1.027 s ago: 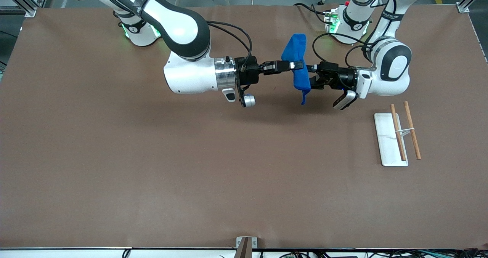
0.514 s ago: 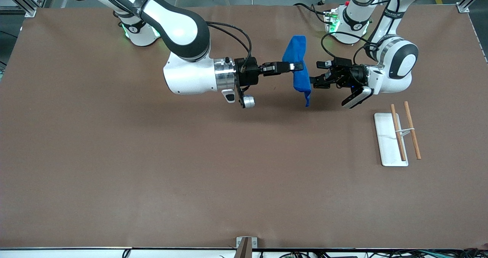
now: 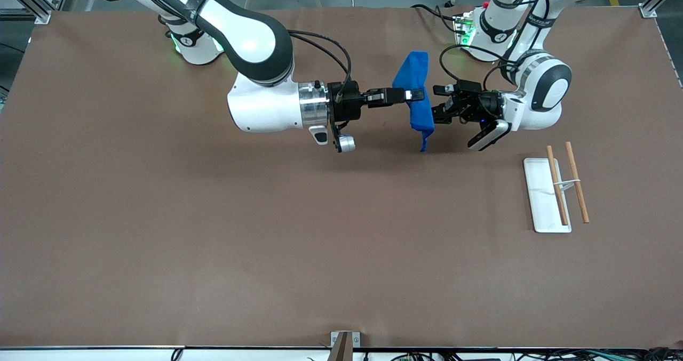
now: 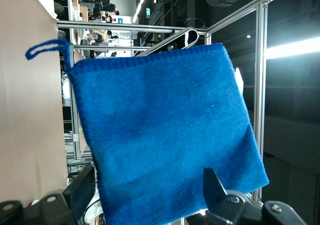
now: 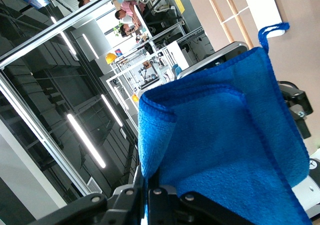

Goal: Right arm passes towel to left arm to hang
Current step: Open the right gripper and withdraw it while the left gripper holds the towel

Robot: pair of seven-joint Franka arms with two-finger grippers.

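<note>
The blue towel (image 3: 418, 97) hangs in the air over the table's middle, between the two arms' bases. My right gripper (image 3: 413, 93) is shut on its upper middle; the right wrist view shows the closed fingers pinching the folded cloth (image 5: 225, 150). My left gripper (image 3: 436, 105) is open, level with the towel's edge on the left arm's side, one finger above and one below. In the left wrist view the towel (image 4: 165, 135) fills the space ahead, between the spread fingertips (image 4: 216, 187). Its loop (image 4: 45, 47) sticks out at one corner.
A white rack base (image 3: 539, 201) with two wooden rods (image 3: 578, 189) lies on the table toward the left arm's end, nearer the front camera than the grippers. Cables trail from both wrists. The brown table (image 3: 267, 233) spreads wide around.
The left gripper drew back a little with its fingers spread, then moved in toward the towel's edge. The towel swayed slightly. The right gripper kept its hold in place.
</note>
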